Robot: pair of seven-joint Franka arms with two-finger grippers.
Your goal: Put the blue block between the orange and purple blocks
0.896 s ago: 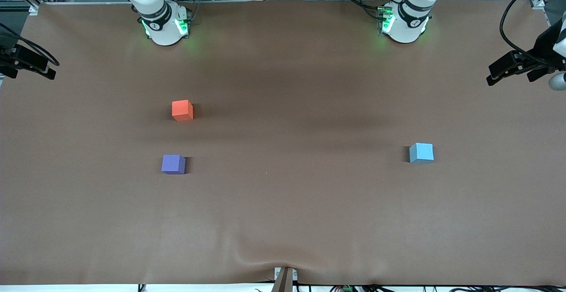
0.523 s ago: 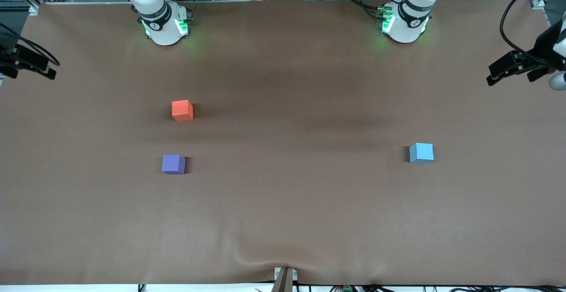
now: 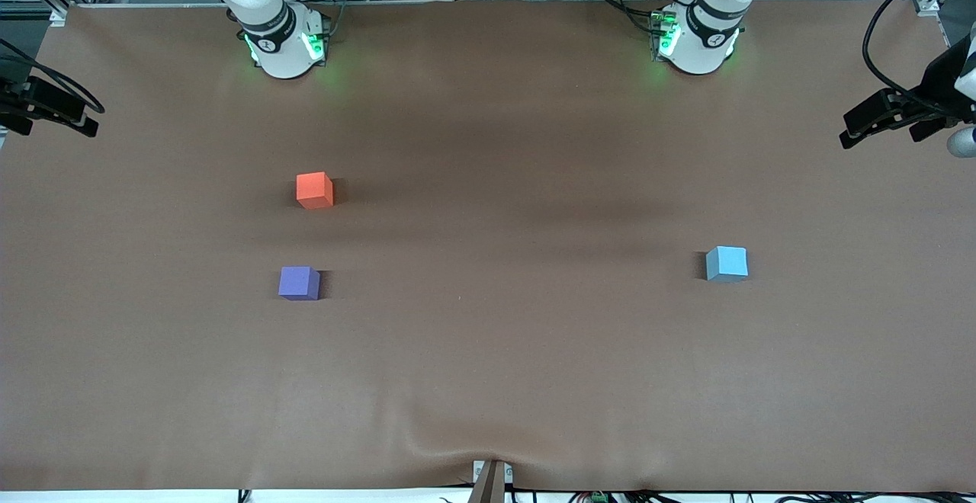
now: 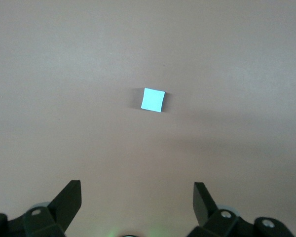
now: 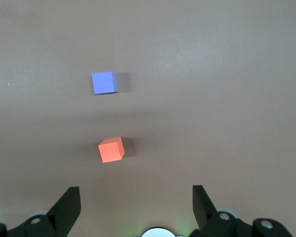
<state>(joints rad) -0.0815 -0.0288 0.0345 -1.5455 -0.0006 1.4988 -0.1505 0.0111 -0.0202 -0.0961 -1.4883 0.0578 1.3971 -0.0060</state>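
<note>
Blue block (image 3: 727,263) alone, well apart from orange block (image 3: 314,190)

The blue block (image 3: 727,263) (image 4: 153,99), a light sky-blue matte cube, rests flat on the table toward the left arm's end, well apart from the other two. The orange block (image 3: 314,190) (image 5: 111,149) and the purple block (image 3: 299,283) (image 5: 104,82) rest flat toward the right arm's end, near each other, with the purple one nearer the front camera.

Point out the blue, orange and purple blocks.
blue block (image 3: 727,263): front view, middle of its top face.
orange block (image 3: 314,189): front view, middle of the cube.
purple block (image 3: 299,283): front view, middle of the cube.
</note>
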